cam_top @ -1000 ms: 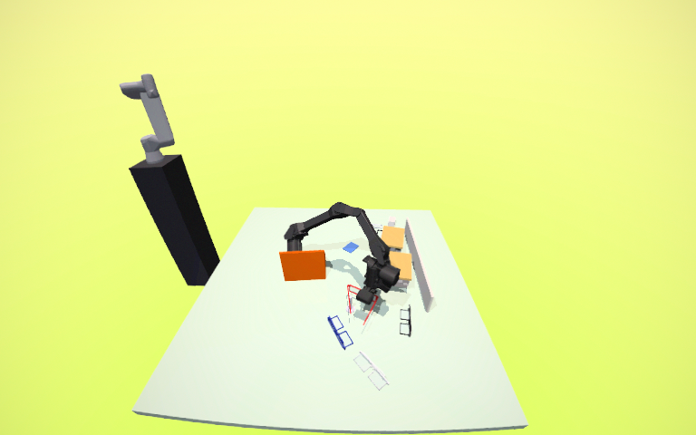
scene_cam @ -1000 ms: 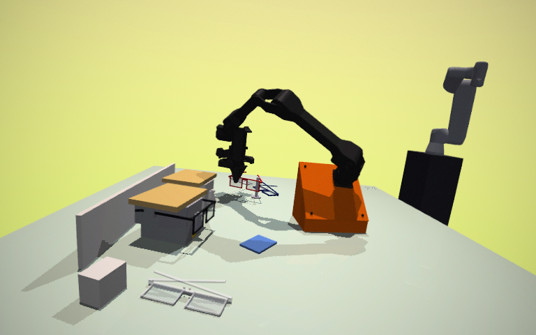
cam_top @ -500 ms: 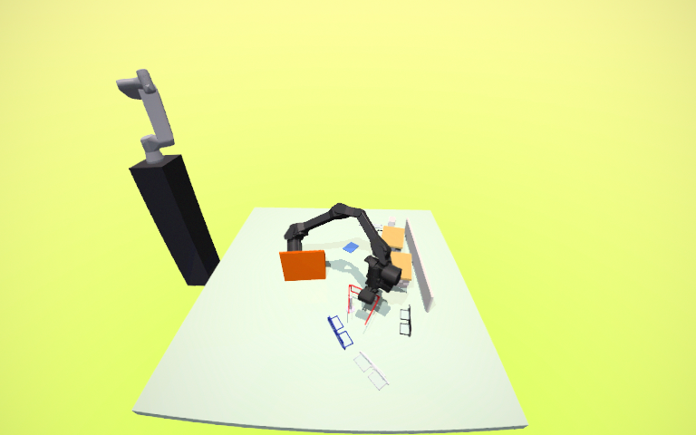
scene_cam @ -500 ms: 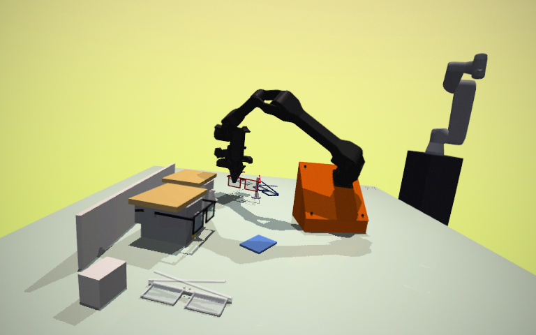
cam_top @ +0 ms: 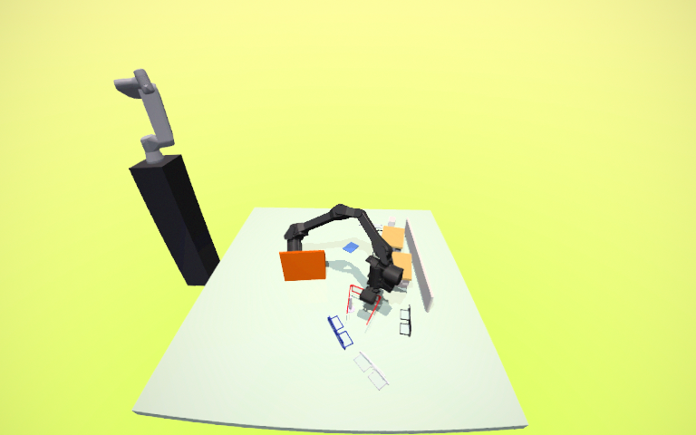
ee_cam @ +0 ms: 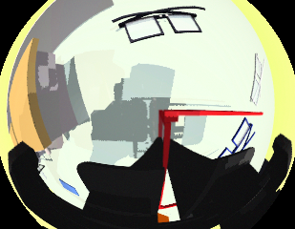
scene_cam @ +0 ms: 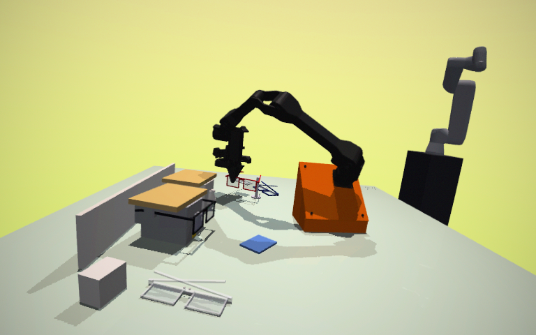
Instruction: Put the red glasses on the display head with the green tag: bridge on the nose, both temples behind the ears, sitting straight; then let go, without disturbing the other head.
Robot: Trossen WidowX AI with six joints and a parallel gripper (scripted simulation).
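1. On the pale table [scene_cam: 407, 265], an orange base [scene_cam: 329, 199] carries the black arm [scene_cam: 304, 120], which arches up and bends down to the gripper [scene_cam: 232, 179].
2. Its fingers are pinched on the red glasses [scene_cam: 241, 182], gripping the frame near one end of the front.
3. Seen from the wrist, the red glasses [ee_cam: 204, 114] show a top bar running right from the grip and a red line running down between the dark fingers.
4. From the top view the red glasses [cam_top: 352, 302] hang under the gripper [cam_top: 369, 296], near the middle of the table, with the temples pointing roughly toward the near edge.
5. Just right of the glasses in the exterior view stands a thin pale stand [scene_cam: 257, 188]; whether the frame touches it cannot be told.
6. Blue glasses [scene_cam: 270, 188] lie just beyond that stand; in the top view they lie left of and nearer than the red pair [cam_top: 340, 331].
7. Left of the gripper in the exterior view sit two grey blocks with tan tops, one near [scene_cam: 167, 197] and one far [scene_cam: 190, 176].
8. Black glasses [scene_cam: 200, 216] sit across the near block's right face.
9. No tag colours on the blocks can be made out.
10. A long grey wall [scene_cam: 109, 216] stands left of the blocks, and a small grey box [scene_cam: 101, 282] sits at its near end.
11. Clear glasses [scene_cam: 185, 292] lie flat right of the box.
12. A blue square [scene_cam: 257, 243] lies on the table in front of the base.
13. A grey arm on a black column [scene_cam: 430, 184] stands at far right, beside the table.
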